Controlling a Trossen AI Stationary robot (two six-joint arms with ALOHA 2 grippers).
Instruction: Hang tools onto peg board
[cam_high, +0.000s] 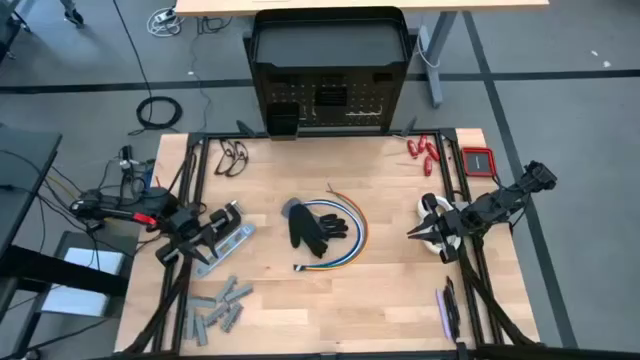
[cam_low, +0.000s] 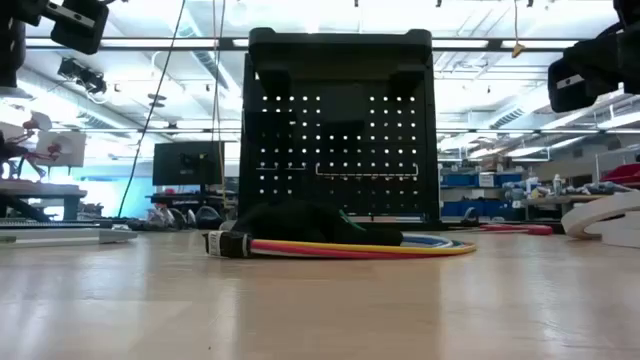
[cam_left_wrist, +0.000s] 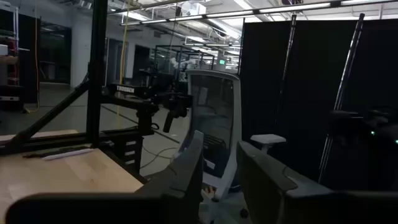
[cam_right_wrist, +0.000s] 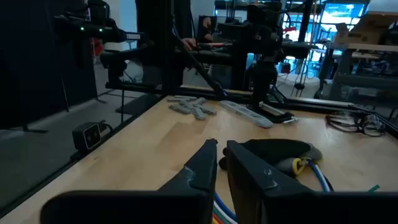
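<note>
From above, we see the black upright perforated metal peg board (cam_high: 328, 75) standing at the far edge of the pale wooden worktop (cam_high: 390, 300). A black glove (cam_high: 312, 226) lies mid-worktop inside a loop of multicoloured cable (cam_high: 350, 240). The left gripper (cam_high: 168, 250) hangs over the worktop's left edge, beside a black clamp (cam_high: 222, 220) and a silver-grey flat bar (cam_high: 228, 245); grey metal pieces (cam_high: 215, 308) lie near the front left corner. The right gripper (cam_high: 418, 234) hovers at the right side, just beside a white tape roll (cam_high: 432, 206), its fingers nearly closed with nothing between them. Small red-handled tools (cam_high: 422, 150) lie at the far right corner, a purple-handled tool (cam_high: 442, 310) at the front right.

At worktop level, we see the peg board (cam_low: 340, 130) behind the glove (cam_low: 290, 222) and cable (cam_low: 380, 246).

Past the left wrist, the fingers (cam_left_wrist: 180, 180) stand apart, gripping nothing.

Past the right wrist, the fingers (cam_right_wrist: 202, 168) sit almost together and empty, with the glove (cam_right_wrist: 277, 149), flat bar (cam_right_wrist: 245, 113) and metal pieces (cam_right_wrist: 189, 107) beyond.
</note>
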